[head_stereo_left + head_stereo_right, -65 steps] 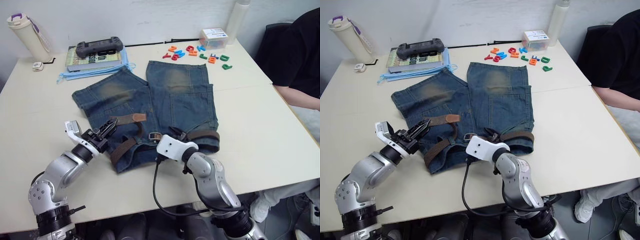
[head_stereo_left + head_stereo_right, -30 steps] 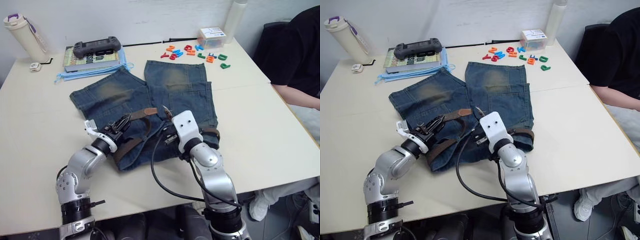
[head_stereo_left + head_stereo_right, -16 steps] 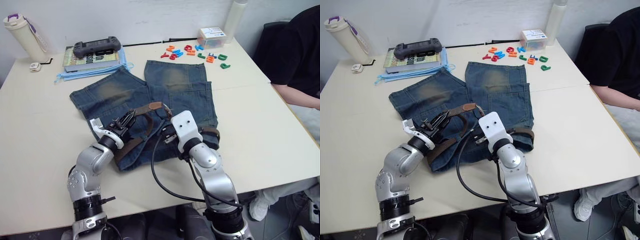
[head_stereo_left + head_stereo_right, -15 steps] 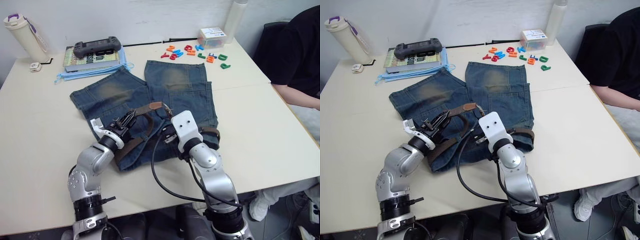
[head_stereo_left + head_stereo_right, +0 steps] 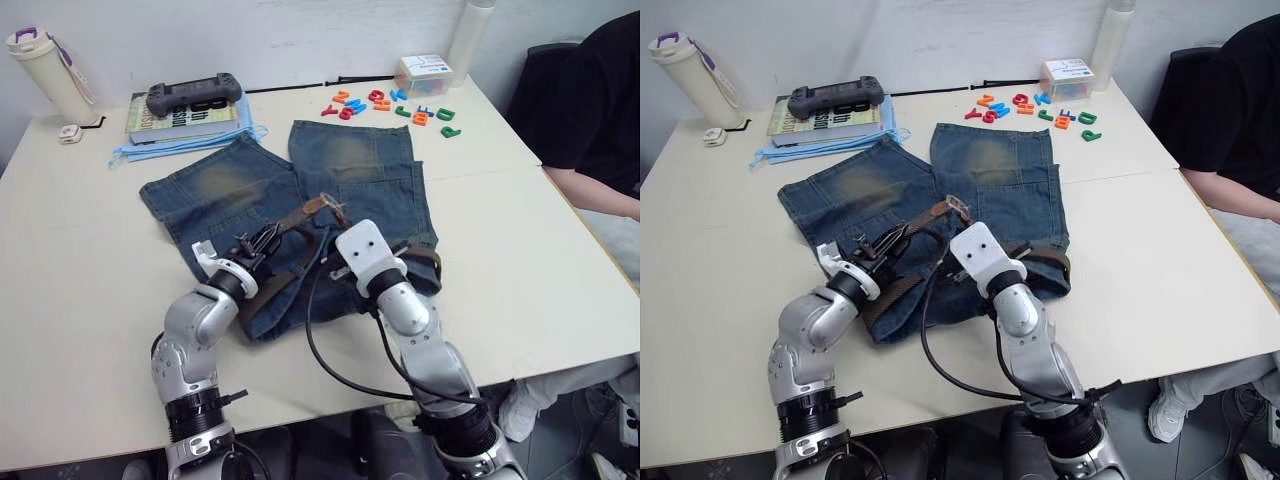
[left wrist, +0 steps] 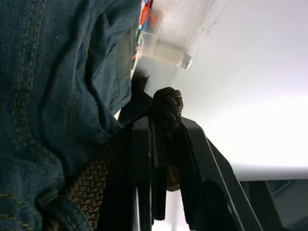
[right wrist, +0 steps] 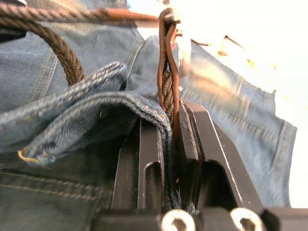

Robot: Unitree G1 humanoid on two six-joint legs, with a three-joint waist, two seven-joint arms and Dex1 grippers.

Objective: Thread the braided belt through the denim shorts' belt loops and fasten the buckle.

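Since a moment ago your left gripper [image 5: 268,238] has carried the braided belt [image 5: 300,213] rightward, fingers clamped on the strap; your right gripper [image 7: 168,126] pinches belt and waistband of the denim shorts [image 5: 250,190] together. Threading looks partial; buckling remains.

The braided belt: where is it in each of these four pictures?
Left eye view: braided belt arches over the denim shorts, between both hands.
Right eye view: same arch.
Left wrist view: strap pinched between black fingers.
Right wrist view: strap clamped with denim.
Shared landmark: the shorts.
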